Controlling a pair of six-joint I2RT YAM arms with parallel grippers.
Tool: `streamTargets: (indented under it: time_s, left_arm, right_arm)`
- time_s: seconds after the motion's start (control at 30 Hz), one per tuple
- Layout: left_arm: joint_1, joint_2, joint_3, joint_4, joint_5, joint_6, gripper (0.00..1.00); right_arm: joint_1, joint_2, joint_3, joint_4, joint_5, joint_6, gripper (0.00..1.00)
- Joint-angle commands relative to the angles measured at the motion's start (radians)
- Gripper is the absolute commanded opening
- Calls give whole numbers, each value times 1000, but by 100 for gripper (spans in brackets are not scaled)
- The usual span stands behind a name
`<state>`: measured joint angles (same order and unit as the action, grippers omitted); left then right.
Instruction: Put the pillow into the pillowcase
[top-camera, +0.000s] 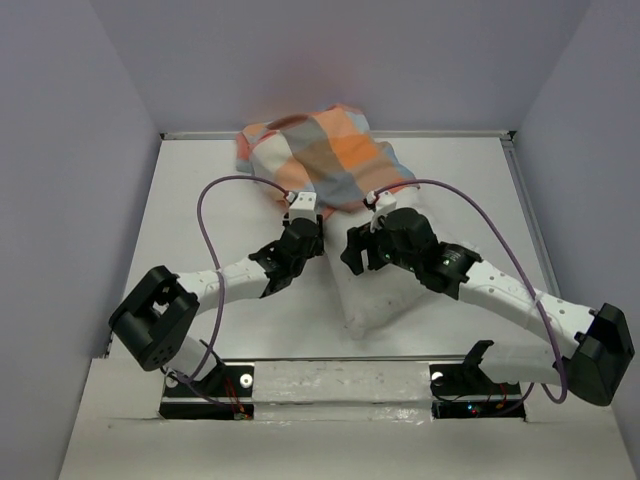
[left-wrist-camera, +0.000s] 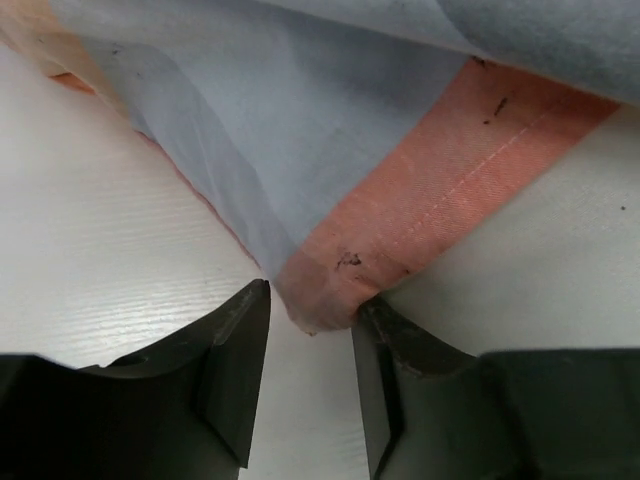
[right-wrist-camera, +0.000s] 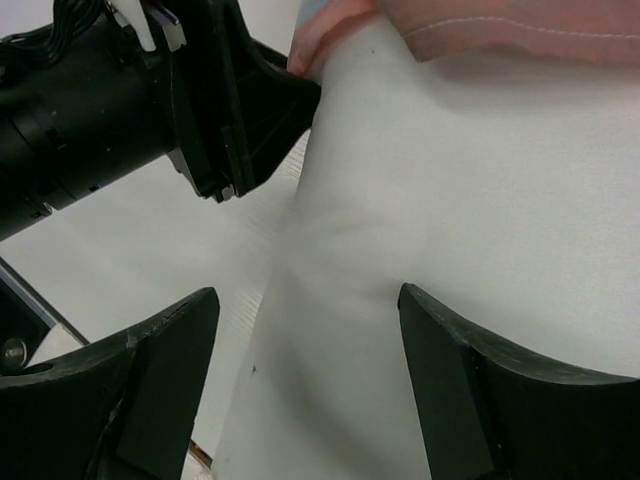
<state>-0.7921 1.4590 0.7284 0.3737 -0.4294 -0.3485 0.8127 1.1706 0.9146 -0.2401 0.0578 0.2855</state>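
Top view: pillow lies mid-table w/ far end inside pillowcase, near half still out.

Left wrist: left gripper spread, hem corner betw jaws, not pinched; likely set to grab & hold the mouth open.

Right wrist: right gripper spread over pillow, probably to grab. No writing seen.

The setting was a robotics laboratory test cell. A white surface was enclosed on three sides by plain pale lavender panels. Two white-and-black arms were bolted to base plates at its near edge, with looping purple cables running along them. No domestic furnishings appeared beyond a checked pillowcase and a white pillow.
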Motion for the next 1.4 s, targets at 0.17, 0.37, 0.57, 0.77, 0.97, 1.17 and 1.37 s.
streamTargets:
  time_s: [0.17,0.37,0.57,0.77,0.97,1.17,1.37]
  left_arm:
    - [21,-54,11,93,-170,68,43]
    - [33,-37,28,119,-106,95,70]
    - [57,35,65,146,-32,131,69]
    - [62,43,89,175,-42,148,45]
    - [62,-9,85,185,3,144,11]
    - [59,-74,33,197,171,80,0]
    - [57,-130,-9,199,308,34,0]
  right_arm:
    - [88,116,114,-48,249,-46,81]
    - [108,263,217,-64,401,-40,84]
    - [94,354,227,-53,533,-34,47]
    - [71,314,164,-33,531,-3,0]
    - [62,212,84,-33,565,-3,0]
    - [52,133,73,-48,498,0,85]
    - [52,231,187,-39,407,-17,92]
